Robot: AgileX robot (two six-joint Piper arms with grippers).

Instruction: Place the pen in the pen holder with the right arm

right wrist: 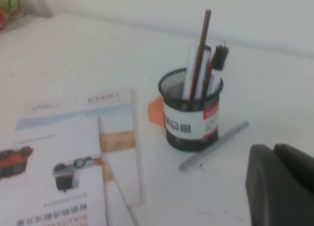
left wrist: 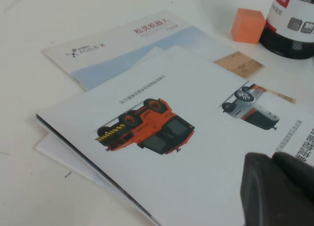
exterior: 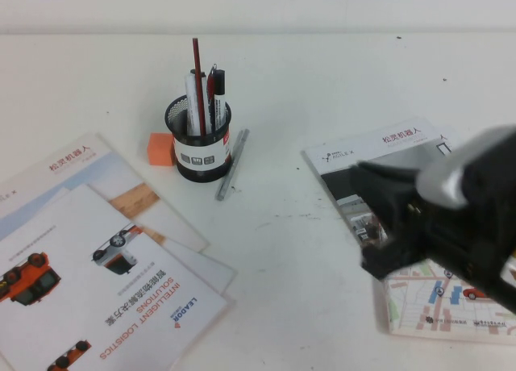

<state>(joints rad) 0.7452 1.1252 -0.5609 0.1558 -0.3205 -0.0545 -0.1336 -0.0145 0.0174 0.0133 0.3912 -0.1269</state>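
Left gripper point(left wrist: 277, 186): dark tip over the brochures point(exterior: 105, 250); opening cannot be told.
Pen point(exterior: 196, 64): upright in the pen holder point(exterior: 199, 141), among markers.
Silver-grey pen point(exterior: 232, 164): flat on the table, touching the holder's base.
Right gripper point(exterior: 387, 222): over a booklet point(exterior: 379, 149), well apart from the holder; grip unclear, fingertips in view.
Risk: a careless sweep could tip the holder.

The pen's point(exterior: 196, 64) lower end is hidden inside the pen holder point(exterior: 199, 149); both grippers are cropped.
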